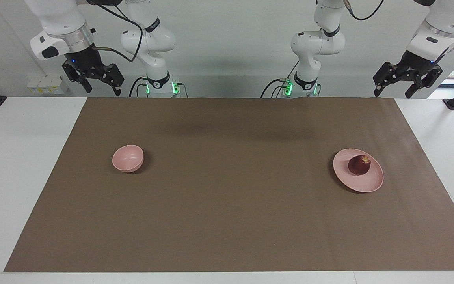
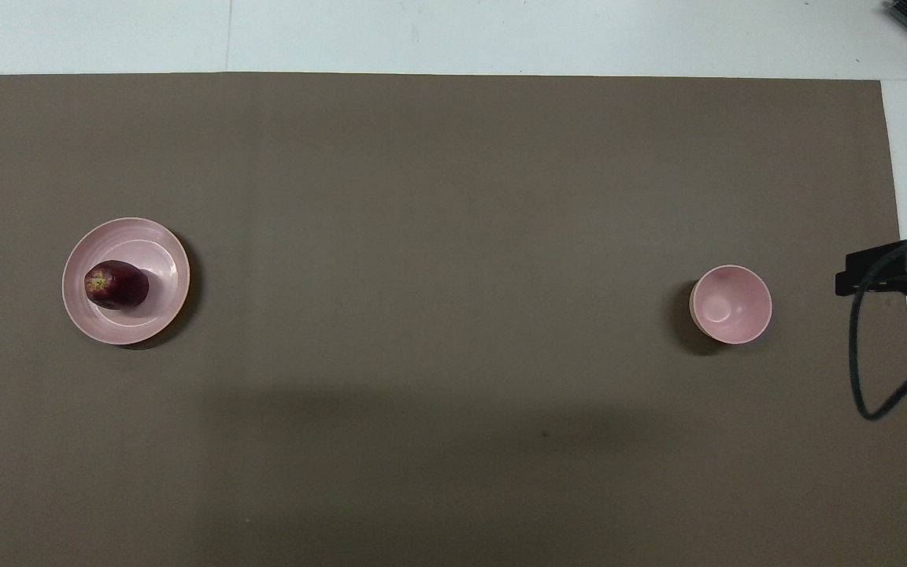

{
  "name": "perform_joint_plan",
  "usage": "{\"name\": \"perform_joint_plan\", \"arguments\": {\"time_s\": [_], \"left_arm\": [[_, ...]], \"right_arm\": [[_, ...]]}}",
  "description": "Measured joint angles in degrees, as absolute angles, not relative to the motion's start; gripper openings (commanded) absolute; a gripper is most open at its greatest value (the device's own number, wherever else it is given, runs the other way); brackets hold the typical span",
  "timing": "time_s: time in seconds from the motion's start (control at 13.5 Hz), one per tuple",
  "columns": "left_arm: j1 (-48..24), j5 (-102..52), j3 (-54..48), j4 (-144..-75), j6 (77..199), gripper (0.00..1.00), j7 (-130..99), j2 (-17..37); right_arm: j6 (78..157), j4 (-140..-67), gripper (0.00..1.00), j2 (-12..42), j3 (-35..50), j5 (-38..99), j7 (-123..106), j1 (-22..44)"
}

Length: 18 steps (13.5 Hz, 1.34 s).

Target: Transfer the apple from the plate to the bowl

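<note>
A small dark red apple (image 1: 360, 164) (image 2: 116, 283) lies on the wide pale pink plate (image 1: 363, 182) (image 2: 127, 324), toward the left arm's end of the table. The small pale pink bowl (image 1: 127, 158) (image 2: 731, 304) stands empty toward the right arm's end. My left gripper (image 1: 393, 94) hangs open, high over the left end of the table, with nothing between its fingers. My right gripper (image 1: 101, 88) is also open and empty, raised above the mat's edge at its own end. Both arms wait, well apart from the dishes.
A brown mat (image 1: 227, 221) (image 2: 453, 197) covers most of the white table (image 1: 22, 165). A dark cable (image 2: 863, 378) from the right arm loops over the mat's edge beside the bowl. The two arm bases (image 1: 160, 85) stand at the table's edge.
</note>
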State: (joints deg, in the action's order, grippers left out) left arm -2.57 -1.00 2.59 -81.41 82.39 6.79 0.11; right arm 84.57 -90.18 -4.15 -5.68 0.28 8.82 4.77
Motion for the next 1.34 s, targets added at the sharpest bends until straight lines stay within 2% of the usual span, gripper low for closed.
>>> {"name": "perform_joint_plan", "arguments": {"time_s": [1.34], "left_arm": [[-2.45, -0.97, 2.56, -81.54, 83.19, 1.0, 6.76, 0.11]], "right_arm": [[85.93, -90.62, 1.0, -4.16, -5.67, 0.42, 8.82, 4.78]]}}
